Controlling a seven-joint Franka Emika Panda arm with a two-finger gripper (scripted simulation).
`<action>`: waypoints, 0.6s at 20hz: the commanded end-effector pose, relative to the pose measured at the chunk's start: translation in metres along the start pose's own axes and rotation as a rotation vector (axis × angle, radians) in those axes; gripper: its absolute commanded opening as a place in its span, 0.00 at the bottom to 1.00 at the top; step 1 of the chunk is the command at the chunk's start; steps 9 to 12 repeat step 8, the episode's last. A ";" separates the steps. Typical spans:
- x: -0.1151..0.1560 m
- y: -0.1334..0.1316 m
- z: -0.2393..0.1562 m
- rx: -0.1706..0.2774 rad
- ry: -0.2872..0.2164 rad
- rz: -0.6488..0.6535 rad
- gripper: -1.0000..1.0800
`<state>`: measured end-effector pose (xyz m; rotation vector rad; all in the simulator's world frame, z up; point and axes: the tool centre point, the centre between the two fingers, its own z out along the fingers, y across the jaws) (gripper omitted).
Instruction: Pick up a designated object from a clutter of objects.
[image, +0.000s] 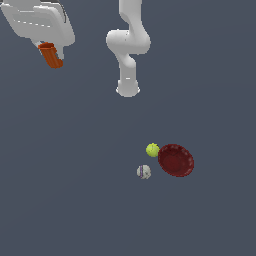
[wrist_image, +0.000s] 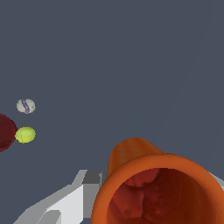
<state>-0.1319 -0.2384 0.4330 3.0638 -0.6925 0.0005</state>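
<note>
End effector (image: 50, 51) pinches small orange-red tapered cup (image: 51, 55) aloft, tilted; smooth tapering wall could slide free if grip eases

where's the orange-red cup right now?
In the gripper, lifted at the exterior view's upper left, well away from the tennis ball, white ball and dark red bowl. The orange-red cup hangs tilted.

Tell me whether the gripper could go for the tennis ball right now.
Probably not: the gripper is shut on the orange-red cup, raised far from the tennis ball. The ball itself sits uncovered beside the dark red bowl, so release the cup first.
</note>
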 end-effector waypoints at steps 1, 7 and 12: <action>-0.001 0.000 -0.011 0.000 0.000 0.000 0.00; 0.000 0.000 -0.021 0.001 0.000 -0.001 0.00; 0.000 0.000 -0.021 0.001 0.000 -0.001 0.00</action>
